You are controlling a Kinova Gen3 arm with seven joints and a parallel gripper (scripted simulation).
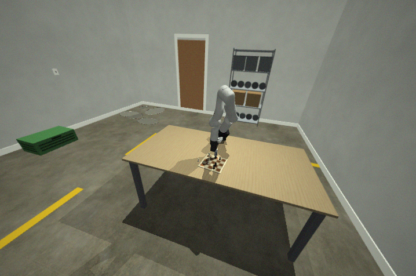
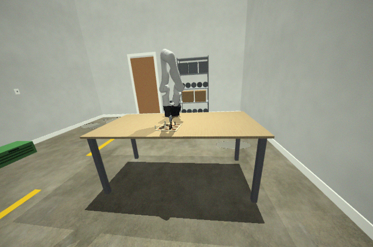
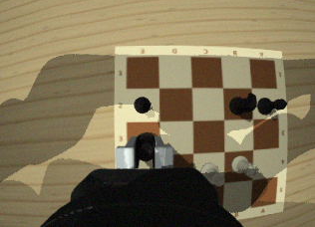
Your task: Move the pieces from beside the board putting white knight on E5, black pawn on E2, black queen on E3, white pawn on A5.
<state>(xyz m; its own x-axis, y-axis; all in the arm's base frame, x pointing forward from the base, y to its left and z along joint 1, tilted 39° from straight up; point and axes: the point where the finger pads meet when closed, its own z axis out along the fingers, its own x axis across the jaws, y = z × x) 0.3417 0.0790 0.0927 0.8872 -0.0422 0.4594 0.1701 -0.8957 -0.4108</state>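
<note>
- Grey walls (image 1: 117, 32) (image 2: 163, 29): background, all around.
- Wooden table (image 1: 263, 169) (image 2: 216, 125): centre of both room views.
- Arm (image 1: 226, 97) (image 2: 171, 62): mine, upper centre, bent downward.
- Chessboard (image 1: 223, 162) (image 2: 177, 126) (image 3: 199, 51): right of centre, wrist frame.
- Gripper (image 1: 215, 152) (image 2: 170, 118) (image 3: 146, 147): lower left of centre there, pinching the black queen (image 3: 147, 146).
- Black pawn (image 1: 219, 158) (image 2: 174, 123) (image 3: 143, 105): just above, on E2.
</note>
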